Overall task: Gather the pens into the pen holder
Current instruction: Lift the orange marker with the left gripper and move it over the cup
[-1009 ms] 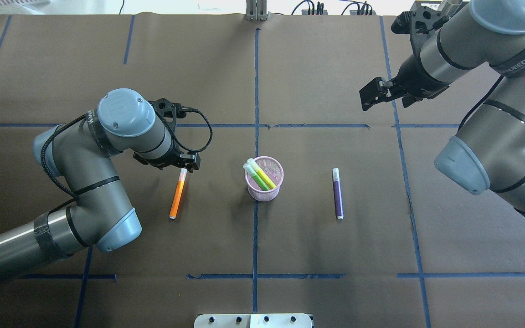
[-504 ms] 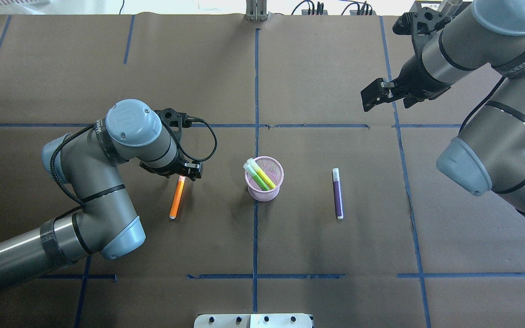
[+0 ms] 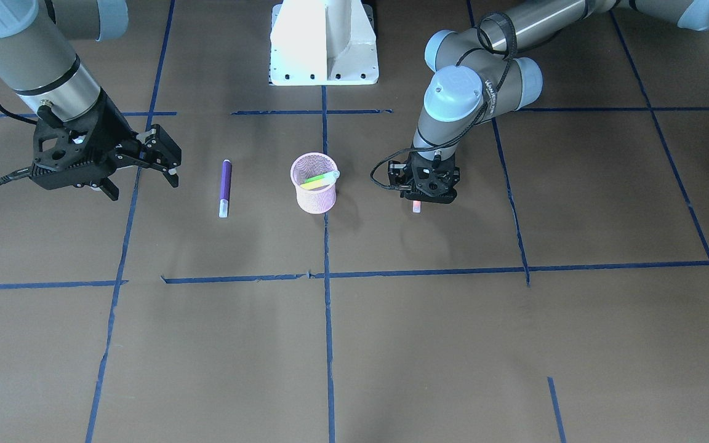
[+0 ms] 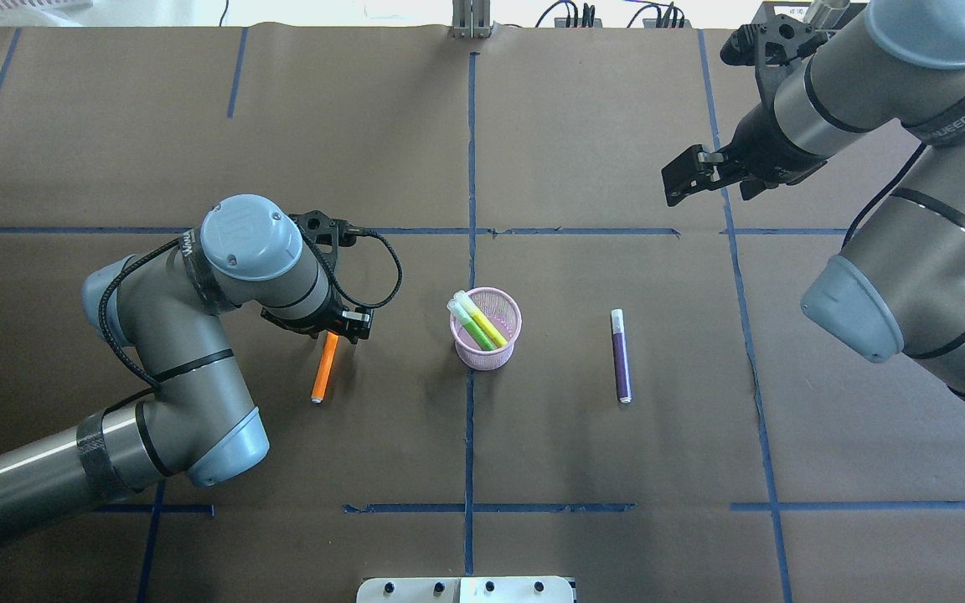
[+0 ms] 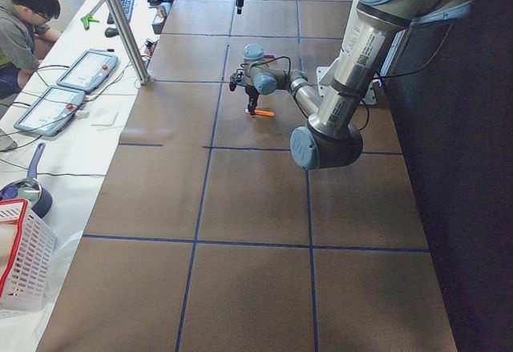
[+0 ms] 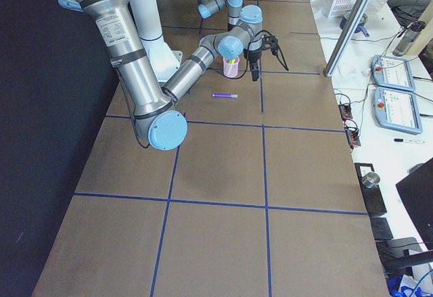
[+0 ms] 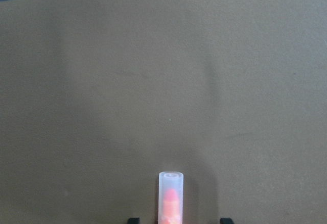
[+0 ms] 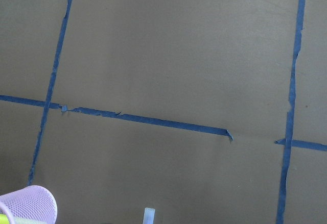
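Note:
The orange pen [image 4: 324,373] lies on the table left of the pink mesh pen holder [image 4: 487,353]. My left gripper [image 4: 342,328] is open and low over the pen's pale cap end. In the left wrist view the cap [image 7: 170,198] sits between the two fingertips, untouched. Two green and yellow-green pens [image 4: 479,327] stand in the holder. The purple pen [image 4: 621,356] lies right of the holder. My right gripper [image 4: 713,186] is open and empty, high over the far right. The front view shows the holder [image 3: 314,200], the purple pen [image 3: 225,184] and the orange cap [image 3: 416,207].
Blue tape lines [image 4: 471,167] cross the brown table cover. The white robot base [image 3: 324,43] stands at the robot's side of the table. An operator [image 5: 24,27] sits by tablets beyond the far edge, and a white basket [image 5: 20,256] stands there.
My left gripper has moved down the view and lower, so it now straddles the orange pen's cap end. The right arm has barely moved. The pens have not moved.

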Motion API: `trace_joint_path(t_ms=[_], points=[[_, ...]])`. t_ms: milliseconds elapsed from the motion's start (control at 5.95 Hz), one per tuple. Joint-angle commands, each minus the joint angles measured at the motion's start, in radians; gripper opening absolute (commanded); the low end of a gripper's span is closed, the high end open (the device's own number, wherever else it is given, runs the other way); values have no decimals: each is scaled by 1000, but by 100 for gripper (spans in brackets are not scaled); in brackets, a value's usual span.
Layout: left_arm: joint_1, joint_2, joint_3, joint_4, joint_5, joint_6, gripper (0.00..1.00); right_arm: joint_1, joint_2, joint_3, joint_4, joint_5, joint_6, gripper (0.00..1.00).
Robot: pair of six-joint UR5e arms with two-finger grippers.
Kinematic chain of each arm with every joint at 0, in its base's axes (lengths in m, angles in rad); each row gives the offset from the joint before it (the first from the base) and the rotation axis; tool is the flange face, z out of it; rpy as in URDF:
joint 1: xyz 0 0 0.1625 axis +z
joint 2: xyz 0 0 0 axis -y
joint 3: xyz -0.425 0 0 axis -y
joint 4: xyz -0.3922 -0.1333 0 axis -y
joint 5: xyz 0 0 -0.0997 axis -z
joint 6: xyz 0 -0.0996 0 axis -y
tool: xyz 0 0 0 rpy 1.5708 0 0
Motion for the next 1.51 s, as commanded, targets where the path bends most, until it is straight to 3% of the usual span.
trace_joint_path(t_ms=[0,504,673,841,1177,1345], points=[[1,4,0,3,0,0,35,-1,1,-1,1,1,2,100],[-1,4,0,5,0,0,35,-3,1,-2,2,1,2,100],[1,6,2,5,0,0,22,-4,1,-1,2,-1,2,100],[1,6,-1,5,0,0,0,-7,1,-2,2,-3,2,100],[-10,0,-70,3,10,2,0,-7,1,-2,4,-4,0,100],[-19,-5,-142,2,70,11,0,-9,1,-1,5,-6,2,100]])
